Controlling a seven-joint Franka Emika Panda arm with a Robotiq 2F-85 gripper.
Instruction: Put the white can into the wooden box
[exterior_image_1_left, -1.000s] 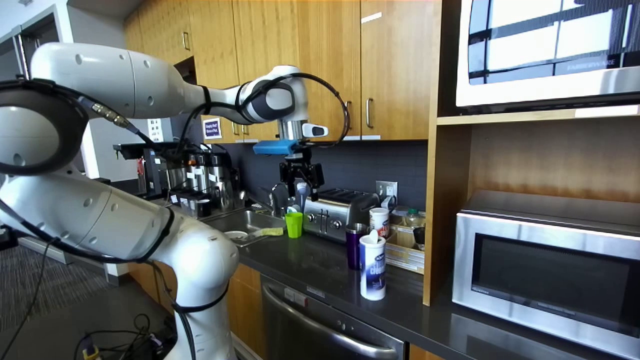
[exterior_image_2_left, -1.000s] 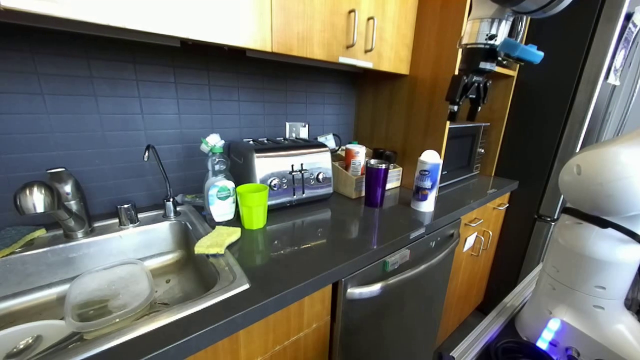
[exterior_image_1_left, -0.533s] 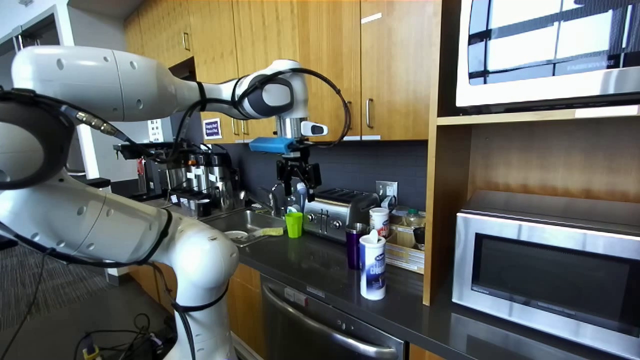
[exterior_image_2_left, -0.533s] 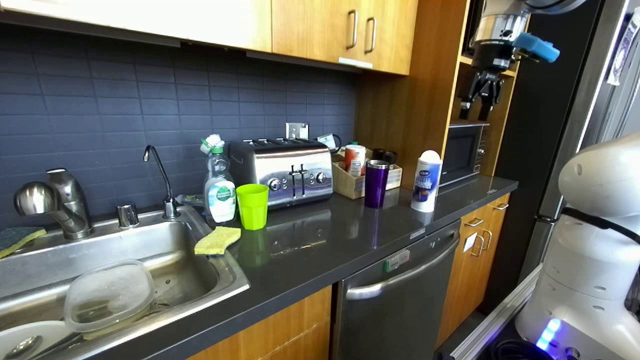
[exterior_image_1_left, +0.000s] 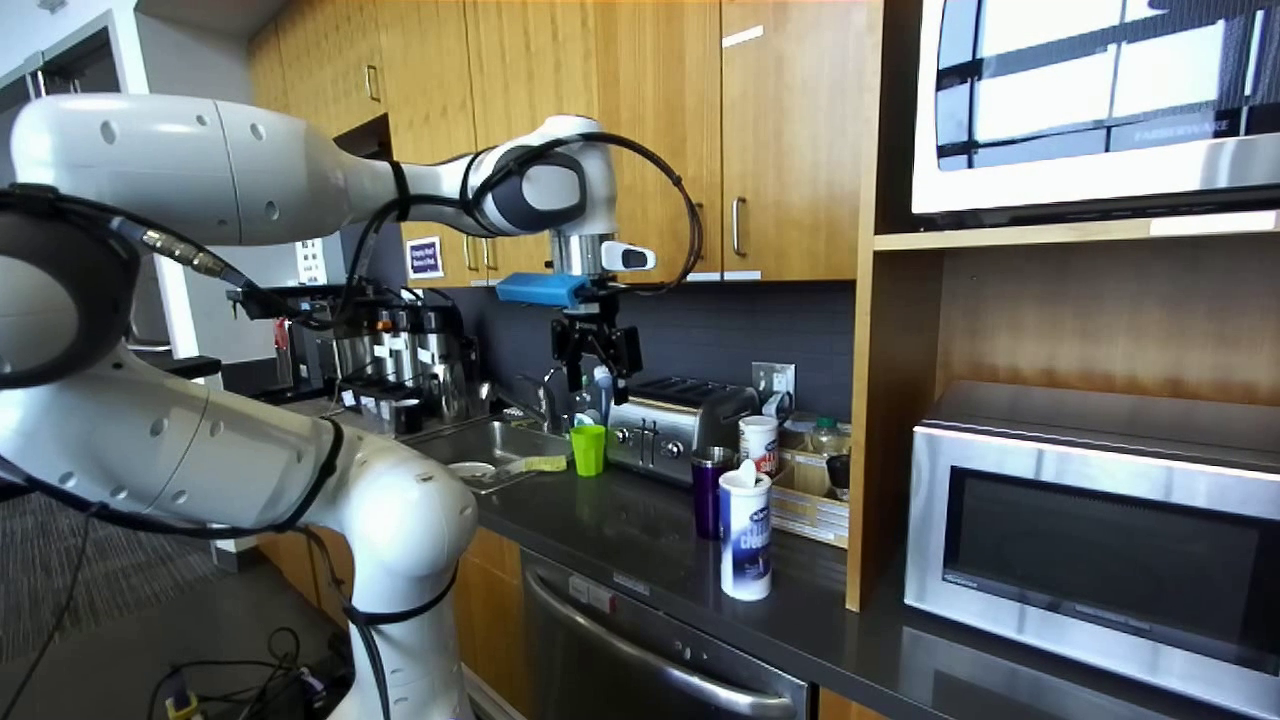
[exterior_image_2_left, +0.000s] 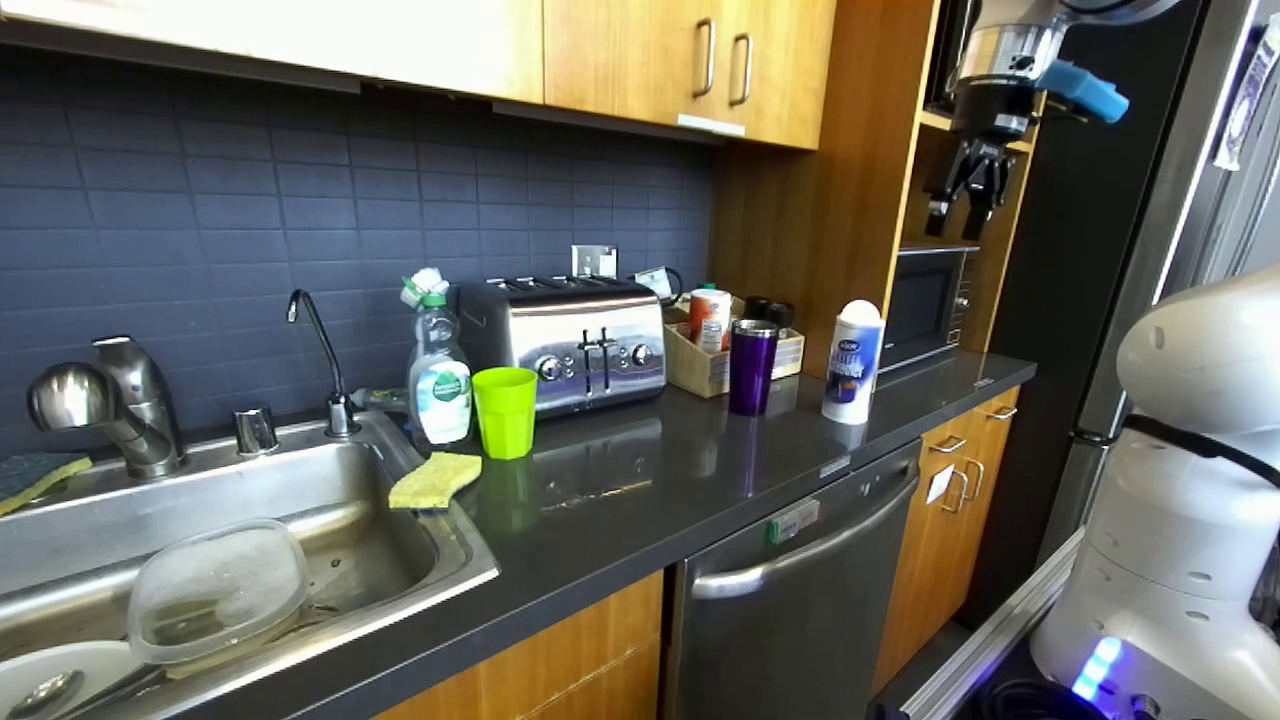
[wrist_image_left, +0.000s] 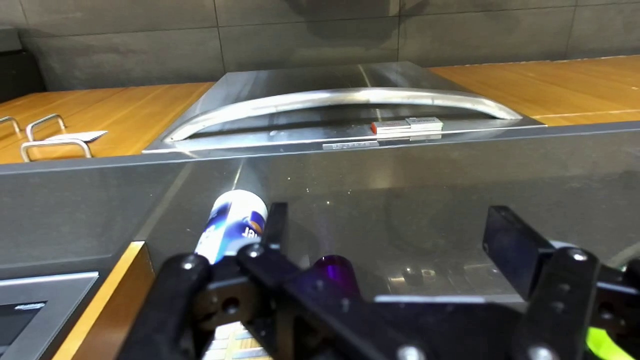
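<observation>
The white can (exterior_image_1_left: 745, 540) has a blue label and a rounded white piece on top. It stands upright on the dark counter in both exterior views (exterior_image_2_left: 853, 365). In the wrist view (wrist_image_left: 235, 220) it is left of the jaws, partly behind the left finger. The wooden box (exterior_image_2_left: 700, 368), low and light tan, stands against the tall wood panel behind the can and also shows in an exterior view (exterior_image_1_left: 808, 517). It holds a white and red canister (exterior_image_2_left: 711, 318) and other items. My gripper (wrist_image_left: 387, 215) (exterior_image_1_left: 598, 388) (exterior_image_2_left: 955, 228) is open and empty, high above the counter, apart from the can.
A purple tumbler (exterior_image_2_left: 752, 367) stands between the can and the toaster (exterior_image_2_left: 590, 345), in front of the box. A green cup (exterior_image_2_left: 505, 412) and a soap bottle (exterior_image_2_left: 440, 375) are near the sink (exterior_image_2_left: 380, 560). A tall wood panel (exterior_image_1_left: 868, 430) and a microwave (exterior_image_1_left: 1090, 540) are beside the can.
The arm and gripper have shifted a little: slightly left in an exterior view, rightward in the opposite-facing picture, mostly in the earlier half second. The can, box and other objects have not moved.
</observation>
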